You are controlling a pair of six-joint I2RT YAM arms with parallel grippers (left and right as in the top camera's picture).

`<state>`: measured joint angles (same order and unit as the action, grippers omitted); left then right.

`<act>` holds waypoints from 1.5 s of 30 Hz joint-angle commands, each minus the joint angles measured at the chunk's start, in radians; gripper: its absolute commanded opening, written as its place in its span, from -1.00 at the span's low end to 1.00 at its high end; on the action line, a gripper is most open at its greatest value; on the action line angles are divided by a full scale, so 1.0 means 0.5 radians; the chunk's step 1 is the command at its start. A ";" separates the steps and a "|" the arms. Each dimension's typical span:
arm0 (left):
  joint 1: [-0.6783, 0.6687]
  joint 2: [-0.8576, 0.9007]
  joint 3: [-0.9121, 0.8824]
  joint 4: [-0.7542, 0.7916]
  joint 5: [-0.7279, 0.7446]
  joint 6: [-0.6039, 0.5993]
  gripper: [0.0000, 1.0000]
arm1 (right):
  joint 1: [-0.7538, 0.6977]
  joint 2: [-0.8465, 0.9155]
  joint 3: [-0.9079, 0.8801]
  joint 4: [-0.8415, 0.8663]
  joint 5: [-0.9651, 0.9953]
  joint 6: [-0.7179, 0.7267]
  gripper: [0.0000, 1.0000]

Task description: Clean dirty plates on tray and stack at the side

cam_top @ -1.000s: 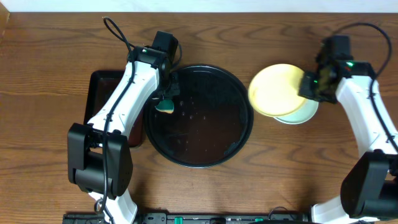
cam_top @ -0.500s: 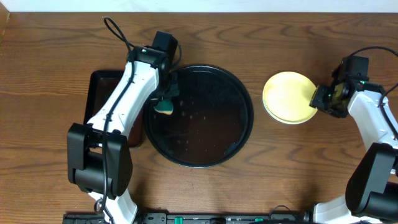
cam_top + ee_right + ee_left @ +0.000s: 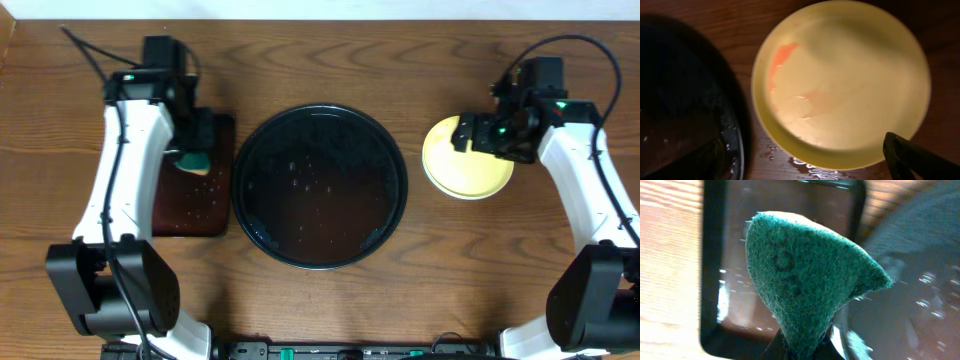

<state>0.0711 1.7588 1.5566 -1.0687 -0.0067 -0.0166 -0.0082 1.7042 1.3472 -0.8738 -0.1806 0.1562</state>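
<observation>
One pale yellow plate (image 3: 462, 168) lies stacked on a pale green plate right of the round black tray (image 3: 320, 225). In the right wrist view the yellow plate (image 3: 850, 80) carries a faint orange smear near its left rim. My right gripper (image 3: 478, 134) hovers over the plate's far edge, open and holding nothing; one dark finger (image 3: 912, 160) shows at the lower right. The round tray holds only water droplets. My left gripper (image 3: 190, 152) is shut on a green sponge (image 3: 805, 275) above the small rectangular tray.
The small rectangular black tray (image 3: 195, 215) sits just left of the round tray, its wet floor (image 3: 740, 305) below the sponge. Water is spilled on the wood (image 3: 805, 165) beside the yellow plate. Cables loop behind both arms.
My right gripper has opened and let go of the yellow plate, which now rests on another plate. The left arm carried the sponge leftward from the round tray to the rectangular tray.
</observation>
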 commanded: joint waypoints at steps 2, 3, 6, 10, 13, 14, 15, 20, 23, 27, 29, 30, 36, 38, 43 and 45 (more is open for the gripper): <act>0.124 0.138 -0.112 0.055 -0.012 0.114 -0.85 | 0.085 -0.034 0.023 -0.003 -0.014 -0.032 0.98; 0.137 0.175 -0.141 0.079 -0.008 0.114 -0.85 | 0.098 -0.034 0.023 -0.003 -0.014 -0.032 0.99; 0.139 0.288 -0.191 0.124 -0.006 0.114 -0.84 | 0.122 -0.034 0.023 -0.003 -0.014 -0.032 0.98; 0.140 0.450 -0.198 0.130 0.000 0.114 -0.84 | 0.126 -0.034 0.023 -0.005 -0.014 -0.032 0.99; 0.139 0.522 -0.198 0.120 0.066 0.114 -0.31 | 0.124 -0.034 0.023 -0.019 -0.005 -0.033 0.99; 0.140 0.523 -0.198 0.121 0.095 0.115 -0.11 | 0.124 -0.034 0.023 -0.021 -0.004 -0.033 0.99; 0.139 0.520 -0.197 0.121 0.105 0.114 0.16 | 0.124 -0.034 0.023 -0.020 -0.003 -0.033 0.99; 0.140 0.440 -0.085 -0.075 0.103 0.123 0.52 | 0.124 -0.035 0.075 -0.092 -0.008 -0.034 0.98; 0.139 0.327 0.041 -0.230 0.104 0.122 0.53 | 0.124 -0.036 0.186 -0.201 -0.024 -0.070 0.98; 0.137 0.092 0.175 -0.319 0.105 0.085 0.54 | 0.124 -0.036 0.426 -0.434 -0.025 -0.070 0.99; 0.137 -0.070 0.192 -0.316 0.105 -0.021 0.54 | 0.124 -0.036 0.601 -0.602 -0.036 -0.070 0.98; 0.137 -0.140 0.192 -0.316 0.105 -0.050 0.54 | 0.124 -0.039 0.684 -0.683 -0.049 -0.070 0.96; 0.137 -0.413 0.192 -0.315 0.104 -0.052 0.55 | 0.124 -0.134 1.129 -1.123 -0.058 -0.135 0.99; 0.137 -0.449 0.192 -0.316 0.104 -0.052 0.55 | 0.123 -0.203 1.242 -1.243 -0.052 -0.169 0.99; 0.137 -0.458 0.190 -0.315 0.104 -0.052 0.55 | 0.123 -0.497 1.369 -1.519 -0.063 -0.166 0.99; 0.137 -0.458 0.190 -0.315 0.104 -0.052 0.56 | 0.124 -0.660 1.369 -1.610 -0.068 -0.166 0.98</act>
<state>0.1402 1.5333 1.6432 -1.2236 0.0467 -0.0296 0.0502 1.4700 2.0087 -1.6436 -0.2012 0.0925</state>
